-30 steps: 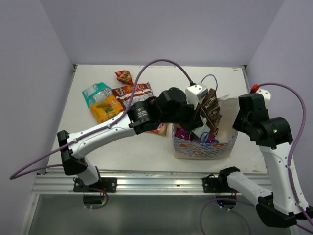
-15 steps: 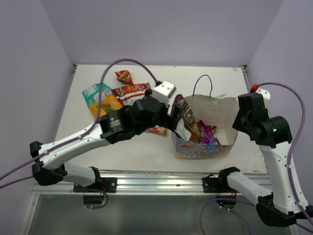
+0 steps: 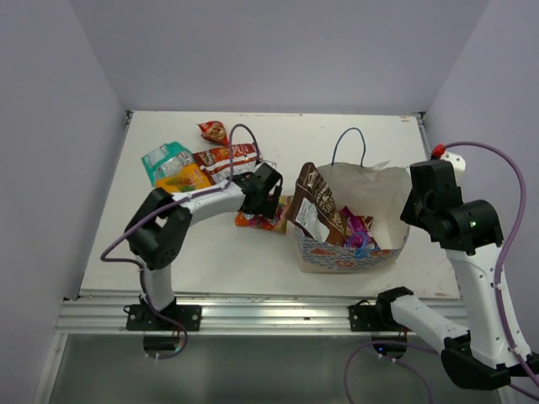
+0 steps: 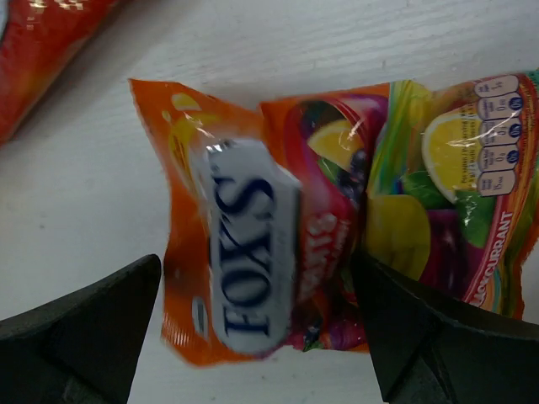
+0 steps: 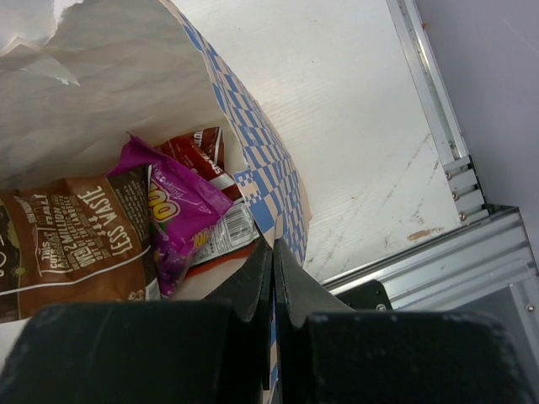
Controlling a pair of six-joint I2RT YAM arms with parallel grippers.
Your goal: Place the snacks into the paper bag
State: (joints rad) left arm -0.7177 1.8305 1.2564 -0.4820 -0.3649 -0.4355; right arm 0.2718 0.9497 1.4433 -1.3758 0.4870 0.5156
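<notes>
- Table [image 3: 210,261]: bag on the right half, loose snacks on the left half.
- Paper bag [image 3: 345,257]: upright, mouth open. It holds a purple packet [image 5: 168,210] and a red one partly hidden behind it.
- Right gripper [image 5: 274,278]: jaws closed, and they look pinched on the bag's right rim. That's thin paper, so a tug could tear it or slip it free and the mouth would sag shut.
- Left gripper [image 4: 261,337]: jaws wide open, gripping nothing, low over the multicoloured packet [image 4: 328,236]. One finger sits off its left edge, the other over its middle.
- Brown packet [image 3: 310,202]: stands tall against the bag's left rim and sticks out above it. Your inbound arm could clip it and knock it out, or tip the bag.
- Multicoloured packet: flat on the table, just left of the bag. It's slick foil and the grip is off-centre, so it could squirt out or dangle and catch the rim.
- Teal packet [image 3: 164,157], orange-yellow packet [image 3: 181,178], red-and-silver packet [image 3: 227,157] and small red packet [image 3: 213,131]: not bagged yet. The left arm's cable [image 3: 240,135] loops over them and could drag them.
</notes>
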